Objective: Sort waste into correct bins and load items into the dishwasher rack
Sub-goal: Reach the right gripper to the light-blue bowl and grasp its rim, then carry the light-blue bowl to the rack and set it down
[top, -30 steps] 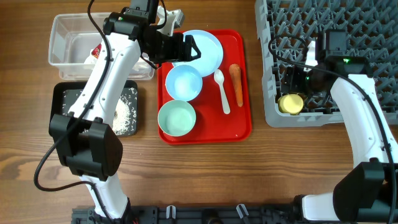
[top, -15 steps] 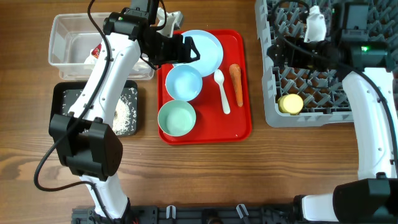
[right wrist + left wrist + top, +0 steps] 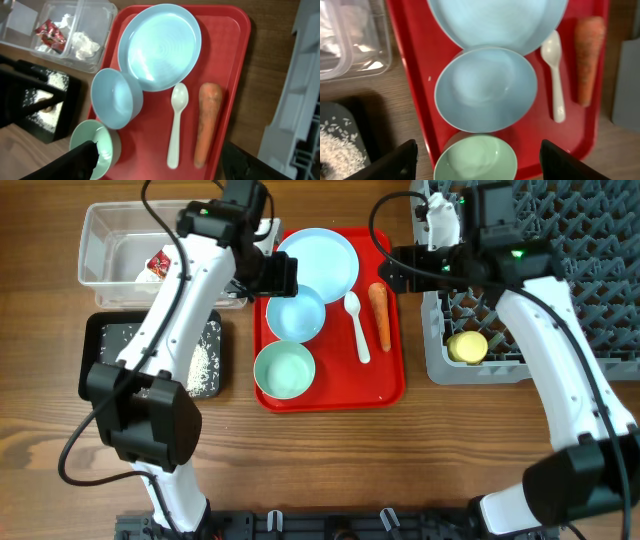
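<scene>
We find the table (image 3: 330,470) carrying, on its right, the grey rack (image 3: 610,240). The overhead view alone shows the yellow cup (image 3: 467,346) sitting in the rack's near left corner. Neither wrist view reaches it.

The red tray (image 3: 340,388) lies at centre. Left of it stand the clear tub (image 3: 110,250), farther off, and the black tray (image 3: 100,330), nearer. The right wrist view shows the crumpled napkin and red wrapper (image 3: 50,31) plainly inside the tub, whereas the left wrist view gives only a blurred corner of it. Rice (image 3: 205,360) lies in the black tray.

On the red tray the plate (image 3: 320,260) takes the far end. Its edge meets the blue bowl (image 3: 296,313), which in turn touches the green bowl (image 3: 285,370) nearer us.

The carrot (image 3: 380,315) lies parallel to the tray's right rim, thick end far and tip near. The spoon (image 3: 357,330) lies alongside it, just apart, bowl end far and handle near. The carrot sits between the spoon and the rim, with bare red floor beyond its tip in the near right corner.

The left gripper (image 3: 477,162) hangs over the bowls, fingers spread wide and holding nothing. The right gripper (image 3: 162,165) hangs above the tray's right side, fingers likewise wide apart and empty.
</scene>
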Action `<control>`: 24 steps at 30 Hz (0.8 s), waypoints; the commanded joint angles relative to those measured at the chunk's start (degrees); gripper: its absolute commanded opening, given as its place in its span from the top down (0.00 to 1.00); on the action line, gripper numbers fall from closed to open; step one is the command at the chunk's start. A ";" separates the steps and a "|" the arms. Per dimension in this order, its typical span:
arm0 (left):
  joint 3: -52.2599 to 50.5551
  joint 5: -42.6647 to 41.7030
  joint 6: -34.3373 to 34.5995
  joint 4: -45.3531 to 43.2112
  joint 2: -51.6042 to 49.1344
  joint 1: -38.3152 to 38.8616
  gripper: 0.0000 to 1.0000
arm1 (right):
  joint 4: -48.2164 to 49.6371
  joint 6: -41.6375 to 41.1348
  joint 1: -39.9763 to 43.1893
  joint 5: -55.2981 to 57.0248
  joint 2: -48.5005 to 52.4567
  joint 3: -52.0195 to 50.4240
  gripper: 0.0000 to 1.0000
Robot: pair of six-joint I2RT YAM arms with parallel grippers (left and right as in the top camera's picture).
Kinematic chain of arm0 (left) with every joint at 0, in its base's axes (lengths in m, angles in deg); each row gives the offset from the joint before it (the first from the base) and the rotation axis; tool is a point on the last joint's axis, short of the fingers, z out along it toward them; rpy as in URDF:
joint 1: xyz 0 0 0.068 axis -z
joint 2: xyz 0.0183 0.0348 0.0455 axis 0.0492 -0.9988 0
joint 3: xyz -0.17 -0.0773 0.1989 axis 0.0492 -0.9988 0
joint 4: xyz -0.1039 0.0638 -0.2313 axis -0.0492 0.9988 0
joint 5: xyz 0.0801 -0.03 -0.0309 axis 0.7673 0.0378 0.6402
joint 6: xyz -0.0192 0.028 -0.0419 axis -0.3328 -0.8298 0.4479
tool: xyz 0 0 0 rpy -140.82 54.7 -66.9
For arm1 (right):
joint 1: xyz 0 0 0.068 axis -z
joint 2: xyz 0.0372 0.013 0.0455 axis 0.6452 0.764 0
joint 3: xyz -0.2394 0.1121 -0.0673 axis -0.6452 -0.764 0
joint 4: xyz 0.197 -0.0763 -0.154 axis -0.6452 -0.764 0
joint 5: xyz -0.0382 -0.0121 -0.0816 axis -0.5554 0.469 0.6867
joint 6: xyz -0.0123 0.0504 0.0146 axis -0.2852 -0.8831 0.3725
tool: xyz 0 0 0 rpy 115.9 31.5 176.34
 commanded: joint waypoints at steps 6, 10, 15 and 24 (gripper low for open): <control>0.26 11.08 8.90 0.15 -1.68 1.07 0.24 | 6.91 -1.20 -6.05 0.98 9.20 -0.33 0.24; 0.26 12.74 12.09 0.15 -1.68 0.35 0.23 | 10.60 -1.09 -9.57 4.15 13.64 -0.33 0.27; 0.26 12.74 15.67 0.15 -1.68 -1.88 0.19 | 12.07 1.64 -12.85 7.74 18.67 -0.33 0.27; 0.26 12.74 20.33 -1.07 -1.68 -6.88 0.05 | 15.93 2.36 -13.57 8.04 20.35 -0.44 0.27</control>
